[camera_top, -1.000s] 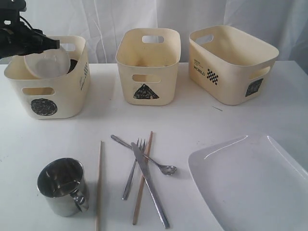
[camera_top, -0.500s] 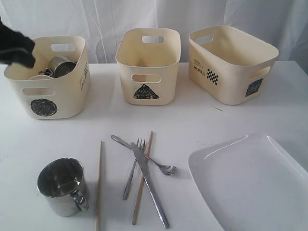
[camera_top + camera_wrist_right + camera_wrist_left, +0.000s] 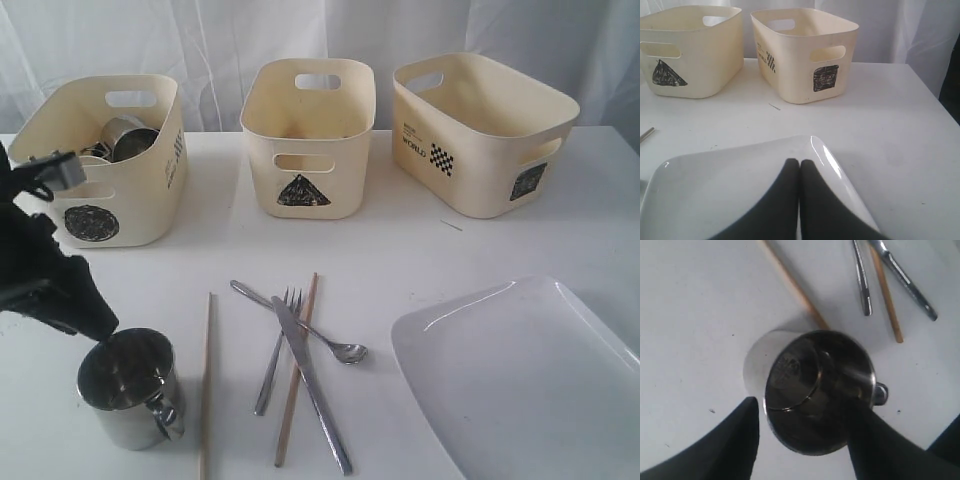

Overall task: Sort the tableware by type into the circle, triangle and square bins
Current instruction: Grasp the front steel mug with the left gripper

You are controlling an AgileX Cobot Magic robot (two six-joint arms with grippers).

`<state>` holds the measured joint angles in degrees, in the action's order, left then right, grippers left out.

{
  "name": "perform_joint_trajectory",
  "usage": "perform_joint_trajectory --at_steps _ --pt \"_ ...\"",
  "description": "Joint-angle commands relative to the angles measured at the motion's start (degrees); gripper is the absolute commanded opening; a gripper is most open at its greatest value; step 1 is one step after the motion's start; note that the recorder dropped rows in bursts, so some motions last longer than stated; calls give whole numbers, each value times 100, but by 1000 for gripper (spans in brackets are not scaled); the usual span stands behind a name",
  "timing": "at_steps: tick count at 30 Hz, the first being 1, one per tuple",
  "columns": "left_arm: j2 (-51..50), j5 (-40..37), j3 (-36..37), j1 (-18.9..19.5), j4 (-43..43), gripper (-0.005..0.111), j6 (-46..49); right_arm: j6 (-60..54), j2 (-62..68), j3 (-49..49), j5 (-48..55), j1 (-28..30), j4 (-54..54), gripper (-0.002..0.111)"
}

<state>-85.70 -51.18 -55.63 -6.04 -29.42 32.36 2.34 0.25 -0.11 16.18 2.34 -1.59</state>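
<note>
A steel mug (image 3: pixel 125 385) stands at the front left of the table. My left gripper (image 3: pixel 95 322) hangs open just over its rim. In the left wrist view the two dark fingers straddle the mug (image 3: pixel 805 375), with the gripper (image 3: pixel 804 407) not closed on it. A spoon (image 3: pixel 350 352), fork (image 3: pixel 270 370) and knife (image 3: pixel 320 400) lie crossed mid-table with one chopstick among them and another to their left. The white plate (image 3: pixel 520 380) lies at the front right, and my right gripper (image 3: pixel 799 162) is shut above it (image 3: pixel 715 190). Another steel mug (image 3: pixel 125 138) sits in the circle bin (image 3: pixel 100 215).
The triangle bin (image 3: pixel 305 150) and the square bin (image 3: pixel 480 140) stand along the back of the white table, in front of a white curtain. One chopstick (image 3: pixel 790 282) lies close beside the front mug.
My left gripper held a white bowl over the circle bin, let it drop in, then swung down and forward to the front mug. The right gripper has not moved.
</note>
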Motion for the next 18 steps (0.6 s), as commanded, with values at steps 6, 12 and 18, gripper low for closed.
perform_joint_trajectory --at_steps 6,12,18 --pt "26 1514 1202 8 -182 56 1662 -14 -25 11 3 31 -36 0" --pt "26 2586 1659 8 -395 42 1738 -14 -25 11 3 31 -36 0" --pt "109 3001 1608 8 -525 0 1402 -14 -25 11 3 31 -36 0"
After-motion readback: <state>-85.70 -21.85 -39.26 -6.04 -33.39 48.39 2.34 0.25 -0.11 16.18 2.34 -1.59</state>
